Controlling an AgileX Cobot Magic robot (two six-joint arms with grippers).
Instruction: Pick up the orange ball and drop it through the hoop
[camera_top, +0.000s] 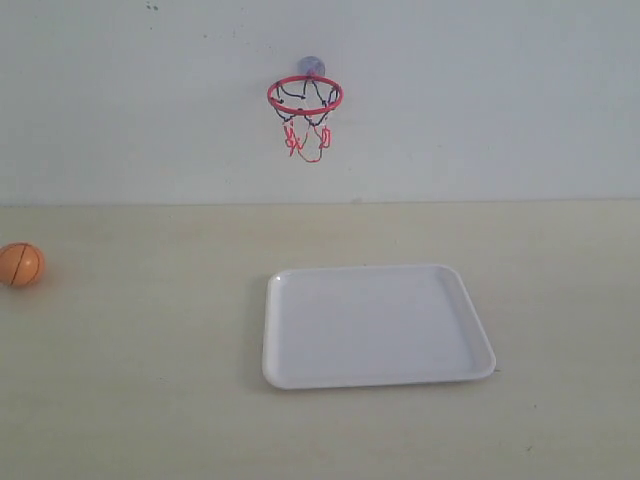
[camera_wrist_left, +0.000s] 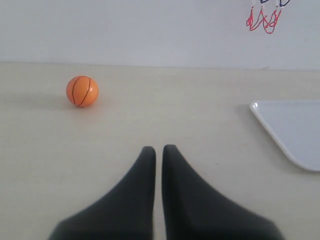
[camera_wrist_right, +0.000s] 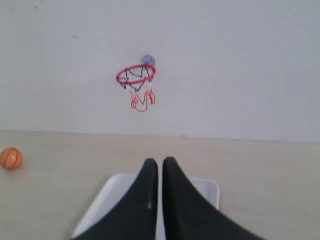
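Note:
The orange ball (camera_top: 21, 264) lies on the pale table at the far left edge of the exterior view; it also shows as the ball (camera_wrist_left: 82, 91) and the ball (camera_wrist_right: 10, 158). The hoop (camera_top: 305, 95), a red ring with a dangling net, hangs on the white wall from a bluish suction cup (camera_top: 311, 66); the right wrist view shows the hoop (camera_wrist_right: 136, 75), and only its net (camera_wrist_left: 262, 20) appears in the left wrist view. My left gripper (camera_wrist_left: 158, 148) is shut and empty, well short of the ball. My right gripper (camera_wrist_right: 159, 160) is shut and empty, high up and short of the tray. Neither gripper shows in the exterior view.
A white rectangular tray (camera_top: 378, 324) lies flat on the table below the hoop, its corner (camera_wrist_left: 292, 131) visible from the left wrist and its rim (camera_wrist_right: 210, 189) from the right wrist. The white wall closes the table's far side.

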